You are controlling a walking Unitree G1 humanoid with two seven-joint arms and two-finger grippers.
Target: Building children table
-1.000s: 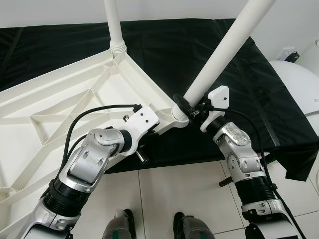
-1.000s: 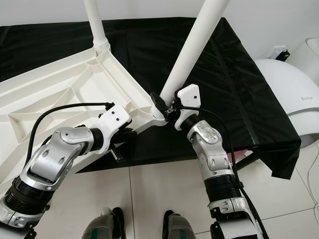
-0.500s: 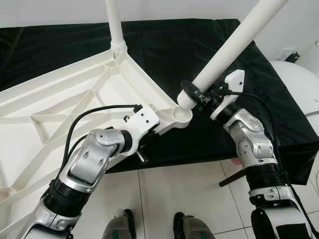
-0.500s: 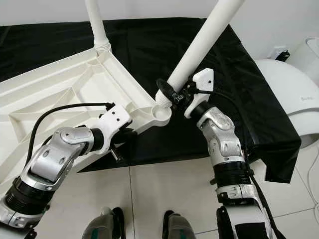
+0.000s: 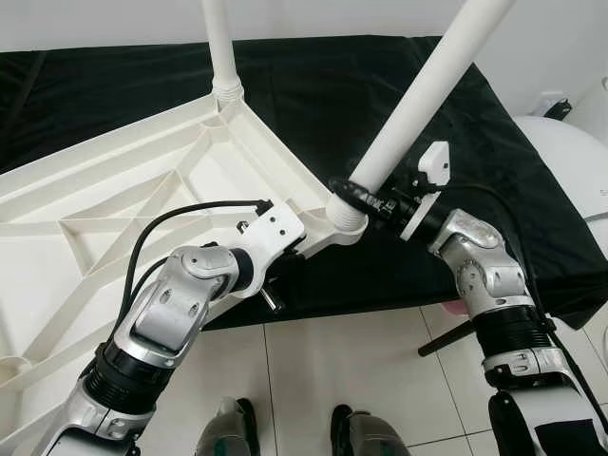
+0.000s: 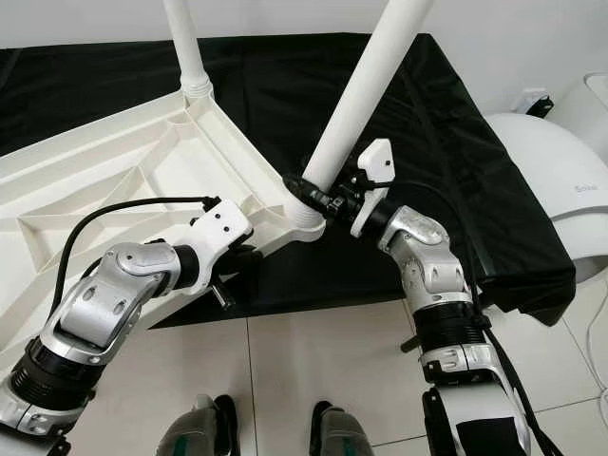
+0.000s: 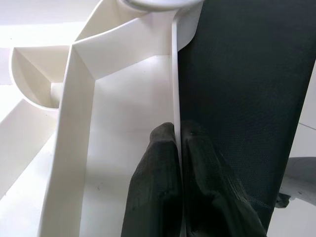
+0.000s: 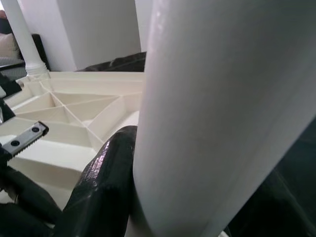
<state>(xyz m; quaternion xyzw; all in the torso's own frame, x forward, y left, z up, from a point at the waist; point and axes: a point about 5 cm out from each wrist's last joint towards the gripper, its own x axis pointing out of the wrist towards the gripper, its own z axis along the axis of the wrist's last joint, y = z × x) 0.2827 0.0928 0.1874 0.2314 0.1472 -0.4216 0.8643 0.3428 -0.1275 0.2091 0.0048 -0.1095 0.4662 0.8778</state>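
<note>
Tabletop [image 5: 114, 190], upside down on black cloth [image 5: 323, 85]; left gripper [image 7: 177, 143] pinches its rim at 4 o'clock, right gripper [image 5: 366, 195] clamps tilted leg [image 5: 418, 104] at the corner socket [image 5: 344, 217].

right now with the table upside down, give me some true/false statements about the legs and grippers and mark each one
1. The right gripper is shut on the leg near its lower end. True.
2. The left gripper hangs idle away from the tabletop. False: its fingers pinch the thin side wall of the tabletop close to the corner socket.
3. The held leg stands straight up in the socket. False: it is tilted, leaning up and away toward the robot's right.
4. A second leg already stands upright in the far corner of the tabletop. True.
5. The tabletop rests on a bare wooden bench. False: it lies on a black cloth.
</note>
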